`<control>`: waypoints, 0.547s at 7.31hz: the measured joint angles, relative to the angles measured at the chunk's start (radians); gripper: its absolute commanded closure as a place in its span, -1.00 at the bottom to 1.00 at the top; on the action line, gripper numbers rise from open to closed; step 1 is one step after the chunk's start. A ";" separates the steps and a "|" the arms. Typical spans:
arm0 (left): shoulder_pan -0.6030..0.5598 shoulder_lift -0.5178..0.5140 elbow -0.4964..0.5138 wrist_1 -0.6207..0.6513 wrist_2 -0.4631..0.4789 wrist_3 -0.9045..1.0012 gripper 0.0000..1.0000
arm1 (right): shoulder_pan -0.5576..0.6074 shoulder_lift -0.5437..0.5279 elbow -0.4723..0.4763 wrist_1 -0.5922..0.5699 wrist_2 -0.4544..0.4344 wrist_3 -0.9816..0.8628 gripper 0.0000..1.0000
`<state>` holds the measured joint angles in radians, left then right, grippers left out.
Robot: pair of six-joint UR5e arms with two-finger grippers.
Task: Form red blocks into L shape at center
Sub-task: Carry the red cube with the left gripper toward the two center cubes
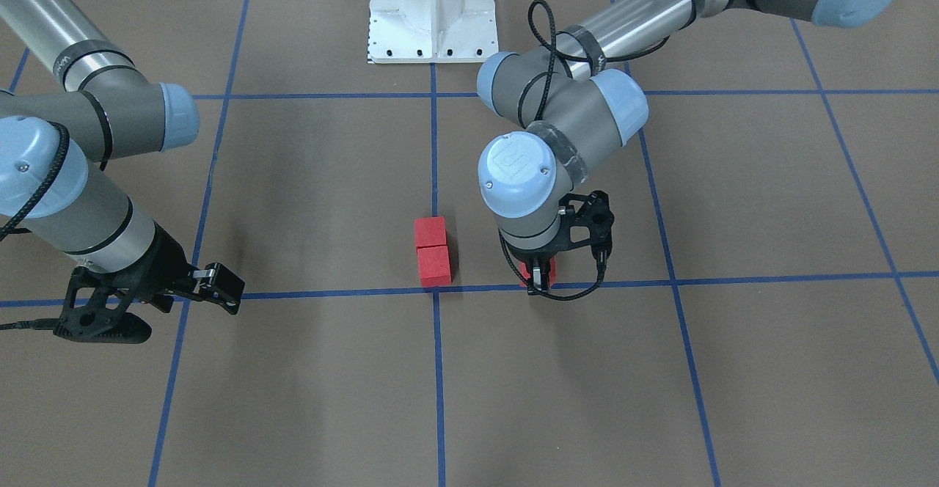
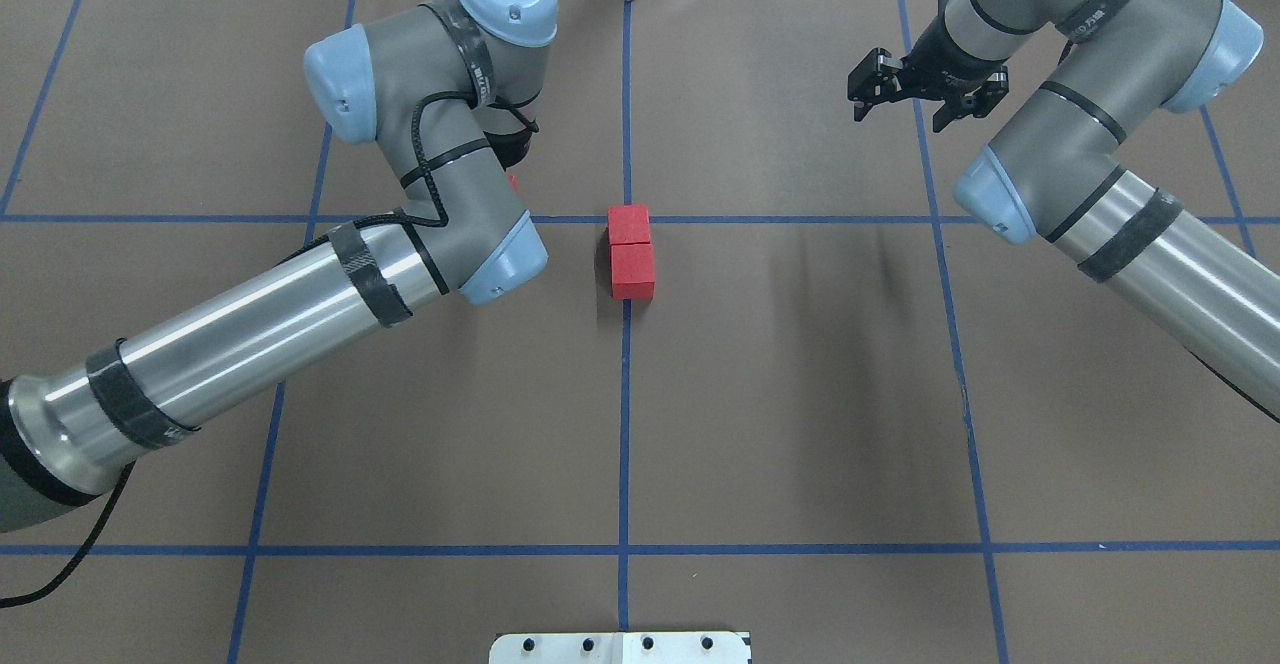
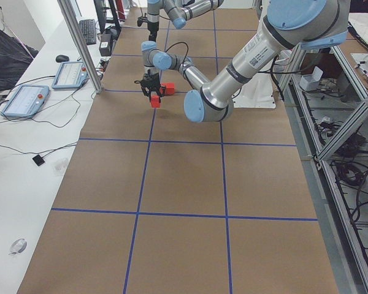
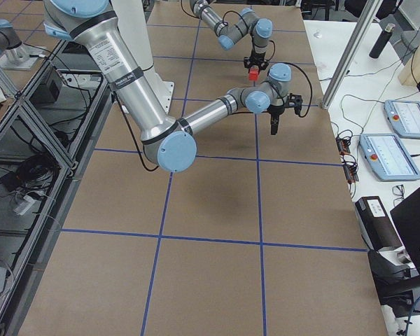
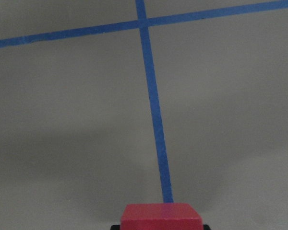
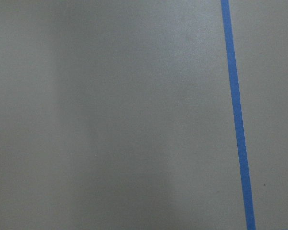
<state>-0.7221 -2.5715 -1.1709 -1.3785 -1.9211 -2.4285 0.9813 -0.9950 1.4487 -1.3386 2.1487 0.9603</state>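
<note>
Left gripper: closed on one red cube, pinching opposite flat faces | two more red cubes: touching, near its right, beside center crossing | handling, judged: light, rigid, matte; grip mid-height | right gripper: open, empty.

The red blocks look matt, the brown sheet smooth paper, arm tubes shiny metal.

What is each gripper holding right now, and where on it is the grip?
The left gripper holds one red block, with its jaws pressed on two opposite side faces. The right gripper is open and holds nothing.
</note>
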 measured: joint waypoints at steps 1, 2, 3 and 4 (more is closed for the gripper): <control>0.005 -0.025 0.030 0.002 0.011 -0.014 1.00 | 0.011 -0.010 0.000 0.006 0.002 -0.014 -0.98; 0.011 -0.045 0.052 0.002 0.016 -0.021 1.00 | 0.026 -0.021 0.000 0.014 0.005 -0.041 -0.98; 0.018 -0.067 0.076 0.002 0.019 -0.032 1.00 | 0.040 -0.029 0.000 0.019 0.008 -0.065 -0.98; 0.026 -0.087 0.096 -0.001 0.019 -0.060 1.00 | 0.049 -0.035 -0.001 0.021 0.009 -0.076 -0.98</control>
<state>-0.6957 -2.6583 -1.0749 -1.3794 -1.9024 -2.4887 1.0302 -1.0298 1.4482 -1.3176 2.1580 0.8842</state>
